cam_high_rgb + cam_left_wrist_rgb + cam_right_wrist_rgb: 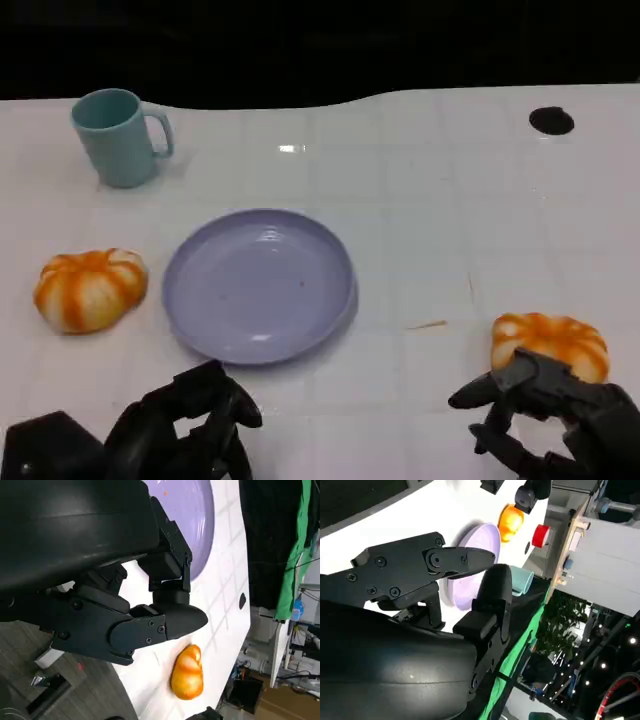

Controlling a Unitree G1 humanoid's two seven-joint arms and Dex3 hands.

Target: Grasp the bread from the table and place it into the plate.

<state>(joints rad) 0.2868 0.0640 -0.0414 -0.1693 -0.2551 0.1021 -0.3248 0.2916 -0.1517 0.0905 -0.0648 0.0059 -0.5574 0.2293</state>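
- You have two pieces of bread on the white table (420, 200): the right bread (550, 343) lies near the front edge on the right, and the left bread (90, 288) lies just beside the plate (258, 285) on its left.
- The plate is bare and sits between the two pieces, well apart from the right one.
- Your right hand (545, 410) is at the front side of the right bread; its fingers (480, 392) are spread and holding nothing, with one finger's knuckle overlapping the bread's front edge. You cannot tell whether it touches.
- Your left hand (185, 425) is low in front of the plate, fingers closed and grasping nothing, well apart from the left bread.
- A teal mug (118, 137) stands upright behind the left bread.
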